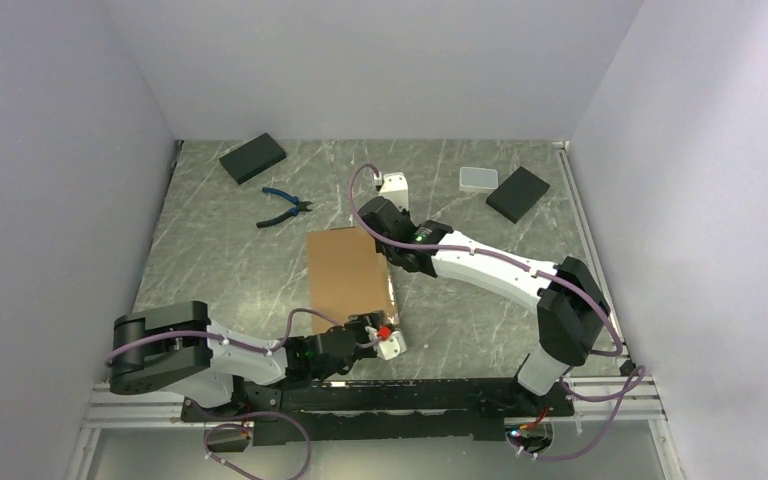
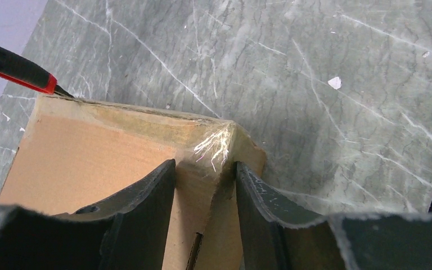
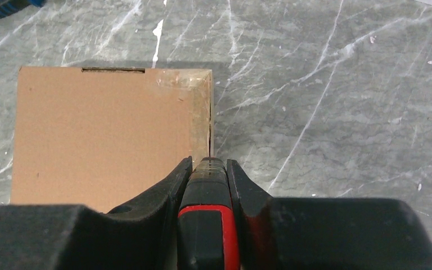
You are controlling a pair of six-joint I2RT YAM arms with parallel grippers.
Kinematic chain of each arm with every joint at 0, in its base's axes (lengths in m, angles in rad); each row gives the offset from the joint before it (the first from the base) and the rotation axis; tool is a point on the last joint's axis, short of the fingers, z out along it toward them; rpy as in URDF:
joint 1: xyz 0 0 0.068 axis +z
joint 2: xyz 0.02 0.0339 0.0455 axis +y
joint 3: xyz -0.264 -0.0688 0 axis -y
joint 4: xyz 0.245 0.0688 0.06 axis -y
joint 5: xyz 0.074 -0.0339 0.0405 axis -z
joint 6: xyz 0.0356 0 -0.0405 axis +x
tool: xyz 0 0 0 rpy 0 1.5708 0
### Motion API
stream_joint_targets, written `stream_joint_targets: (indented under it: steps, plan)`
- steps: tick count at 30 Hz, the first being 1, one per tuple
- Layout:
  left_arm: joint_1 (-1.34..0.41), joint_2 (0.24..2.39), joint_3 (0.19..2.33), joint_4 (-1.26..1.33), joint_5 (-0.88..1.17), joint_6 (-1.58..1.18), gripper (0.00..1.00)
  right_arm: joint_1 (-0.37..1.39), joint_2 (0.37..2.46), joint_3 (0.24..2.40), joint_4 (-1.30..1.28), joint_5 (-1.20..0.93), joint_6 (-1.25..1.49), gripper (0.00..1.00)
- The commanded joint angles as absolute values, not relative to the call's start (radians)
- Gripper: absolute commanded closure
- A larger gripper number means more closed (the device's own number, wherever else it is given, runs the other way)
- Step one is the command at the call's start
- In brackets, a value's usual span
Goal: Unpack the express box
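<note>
The express box [image 1: 345,275] is a flat brown cardboard mailer lying shut in the middle of the table. My left gripper [image 1: 388,337] is at its near right corner. In the left wrist view the taped corner of the box [image 2: 90,157] fills the gap between the fingers of the left gripper [image 2: 205,166], which have not yet closed on it. My right gripper [image 3: 208,163] is shut on a black and red knife [image 3: 208,225]. The knife's tip sits at the right edge of the box [image 3: 107,135]. The knife [image 2: 17,70] also shows at the far end of that taped edge. From above, the right gripper [image 1: 397,262] hangs over the box's right side.
Blue pliers [image 1: 282,207] lie beyond the box to the left. One black block [image 1: 253,157] sits at the back left and another [image 1: 518,193] at the back right, next to a small white case [image 1: 478,179]. Walls close in the table on three sides.
</note>
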State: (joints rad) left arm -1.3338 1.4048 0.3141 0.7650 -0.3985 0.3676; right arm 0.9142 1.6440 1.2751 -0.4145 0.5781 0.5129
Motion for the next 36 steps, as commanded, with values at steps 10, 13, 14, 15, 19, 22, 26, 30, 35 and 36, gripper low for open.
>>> stream_joint_targets:
  steps: [10,13,14,15,19,22,26,30,35,36]
  plan:
    - [-1.310,1.426,0.282,0.897,-0.503,0.330,0.56,0.958,1.568,1.288,-0.559,0.520,0.588,1.00]
    - [-1.308,1.442,0.284,0.915,-0.509,0.330,0.57,0.965,1.564,1.281,-0.571,0.519,0.600,1.00]
    - [-1.307,1.448,0.284,0.922,-0.509,0.331,0.57,0.969,1.562,1.280,-0.575,0.518,0.604,1.00]
    - [-1.307,1.452,0.284,0.925,-0.509,0.331,0.57,0.971,1.560,1.279,-0.580,0.518,0.609,1.00]
    - [-1.305,1.465,0.283,0.948,-0.509,0.333,0.58,0.987,1.550,1.277,-0.597,0.517,0.625,1.00]
    - [-1.303,1.472,0.282,0.957,-0.511,0.336,0.58,0.995,1.548,1.272,-0.609,0.512,0.637,1.00]
    - [-1.298,1.471,0.278,0.962,-0.518,0.337,0.59,1.005,1.543,1.265,-0.624,0.502,0.653,1.00]
    - [-1.292,1.467,0.269,0.975,-0.521,0.336,0.59,1.016,1.534,1.260,-0.639,0.499,0.665,1.00]
    - [-1.281,1.469,0.265,0.983,-0.513,0.338,0.60,1.026,1.531,1.244,-0.649,0.483,0.678,1.00]
    - [-1.279,1.471,0.265,0.986,-0.513,0.339,0.60,1.029,1.531,1.242,-0.652,0.481,0.681,1.00]
